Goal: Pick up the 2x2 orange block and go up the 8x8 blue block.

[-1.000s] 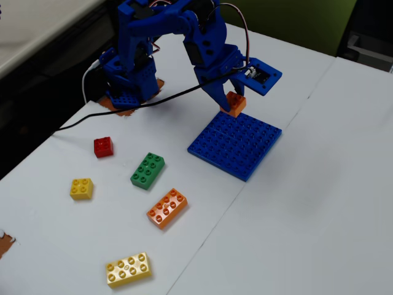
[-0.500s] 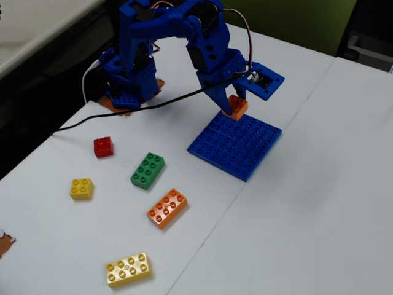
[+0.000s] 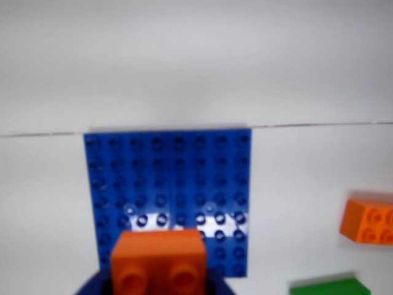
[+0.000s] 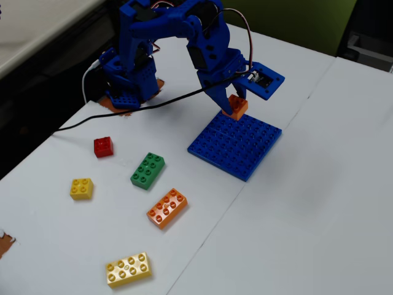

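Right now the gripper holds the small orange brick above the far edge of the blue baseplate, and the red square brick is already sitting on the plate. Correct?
Not quite. The red square brick lies on the white table, well clear of the blue baseplate, as the fixed view shows. The gripper does hold the small orange brick above the plate's far edge.

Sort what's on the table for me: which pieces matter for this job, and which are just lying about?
In play:
- 2x2 orange block, held in the pincer
- 8x8 blue block, just below it

Lying about:
- long orange brick
- green brick
- red brick
- small yellow brick
- long yellow brick
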